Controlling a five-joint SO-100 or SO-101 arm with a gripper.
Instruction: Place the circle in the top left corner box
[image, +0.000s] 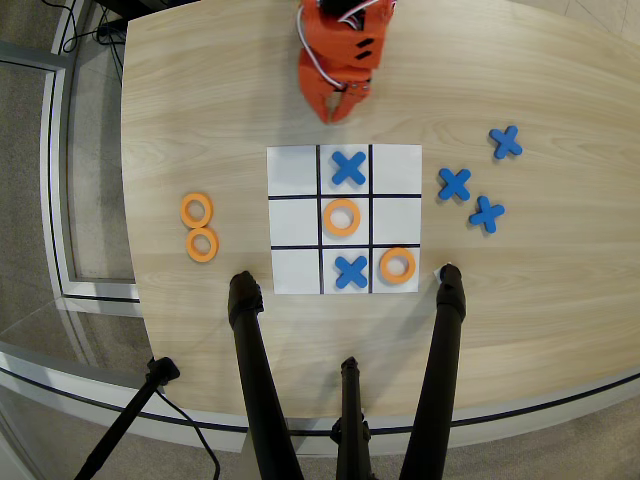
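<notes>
Hovering above the grid (293, 222) — the gripper (340, 110), claw closed, empty — rings (197, 210) untouched.

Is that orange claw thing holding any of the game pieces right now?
No. The tool hangs empty above the grid's top edge; its fingers hold nothing. Every orange ring lies flat, including the two spare rings left of the grid.

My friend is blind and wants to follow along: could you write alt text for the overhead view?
A paper grid on a wooden table holds two orange rings and two blue crosses. Two spare rings lie left of it, three spare crosses right. An orange gripper hangs above the top edge, holding nothing.
</notes>
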